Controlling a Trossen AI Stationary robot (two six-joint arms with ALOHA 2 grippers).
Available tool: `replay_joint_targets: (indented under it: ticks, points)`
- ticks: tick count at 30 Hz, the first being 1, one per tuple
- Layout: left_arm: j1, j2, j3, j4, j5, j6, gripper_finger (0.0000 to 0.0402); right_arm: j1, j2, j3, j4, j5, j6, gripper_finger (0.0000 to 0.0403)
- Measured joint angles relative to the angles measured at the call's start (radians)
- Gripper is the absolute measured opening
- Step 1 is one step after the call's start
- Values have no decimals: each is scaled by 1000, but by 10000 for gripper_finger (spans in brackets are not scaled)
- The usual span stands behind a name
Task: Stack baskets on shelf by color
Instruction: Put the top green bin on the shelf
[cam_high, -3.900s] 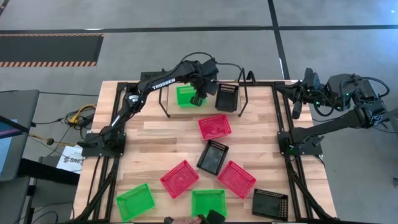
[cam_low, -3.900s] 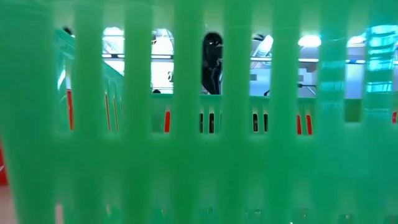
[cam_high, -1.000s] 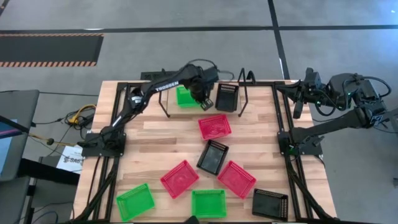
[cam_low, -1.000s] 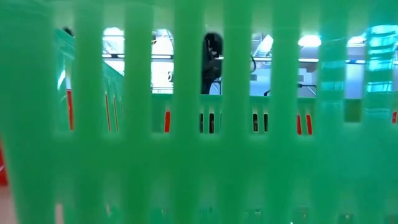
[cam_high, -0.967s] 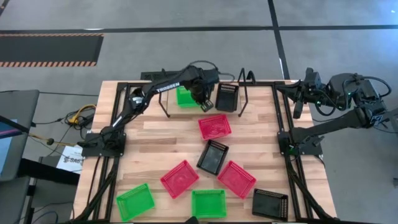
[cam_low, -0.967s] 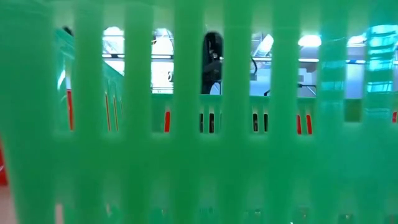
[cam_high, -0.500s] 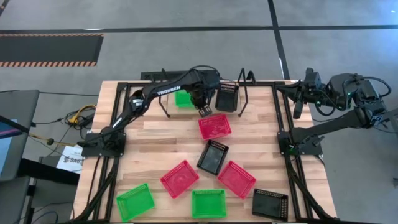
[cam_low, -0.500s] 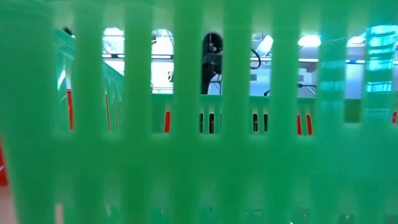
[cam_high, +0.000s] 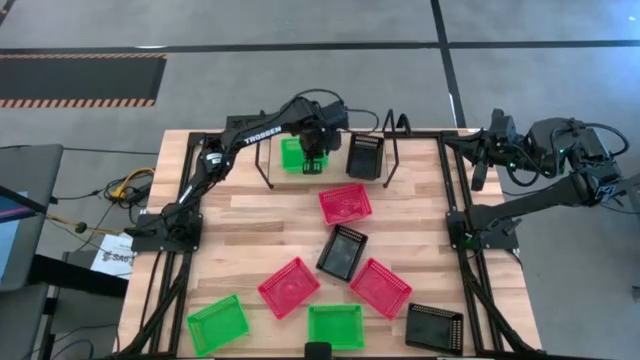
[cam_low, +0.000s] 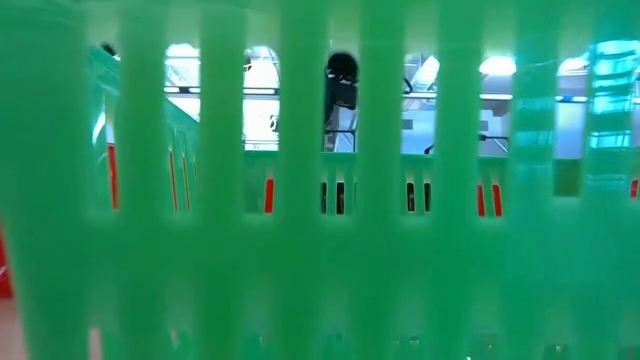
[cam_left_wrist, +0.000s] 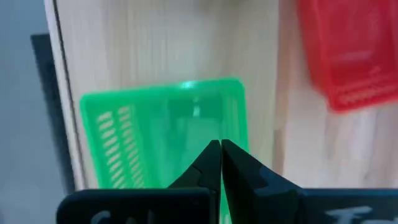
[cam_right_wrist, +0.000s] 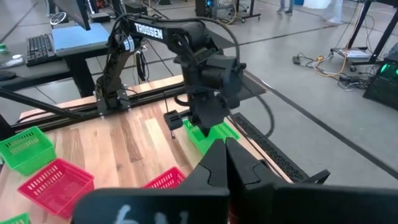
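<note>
The left gripper (cam_high: 313, 163), fingers together and holding nothing, hovers directly over a bright green plastic mesh basket (cam_high: 293, 153) set on the narrow wood shelf (cam_high: 330, 172), apparently the start of a green stack. Just beside it sits a black mesh basket (cam_high: 364, 156); the right gripper (cam_high: 478, 170), also closed, waits off the table (cam_high: 250, 235).

You see the dark left arm's gripper (cam_right_wrist: 198, 118) poised over a bright green mesh basket (cam_right_wrist: 210, 135) — fingers shut. Your own right gripper (cam_right_wrist: 225, 149) is pinched closed too.
</note>
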Motion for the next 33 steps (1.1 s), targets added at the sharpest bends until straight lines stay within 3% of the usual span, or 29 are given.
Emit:
replay_joint_targets:
  ticks: [5,10,14,21,28,33]
  points:
    - [37,0,0,69,1,-135,6,0,8,0,1,0,18,1]
    - [38,0,0,81,28,58,34,0,16,0,5,1,24,1]
    - [23,0,0,111,-22,134,70,0,21,0,6,1,28,1]
    - [37,0,0,199,-193,-166,136,0,21,0,6,1,44,1]
    - [84,0,0,117,-72,52,159,0,21,0,6,2,52,1]
    - [129,0,0,122,-48,92,160,0,21,0,5,2,54,1]
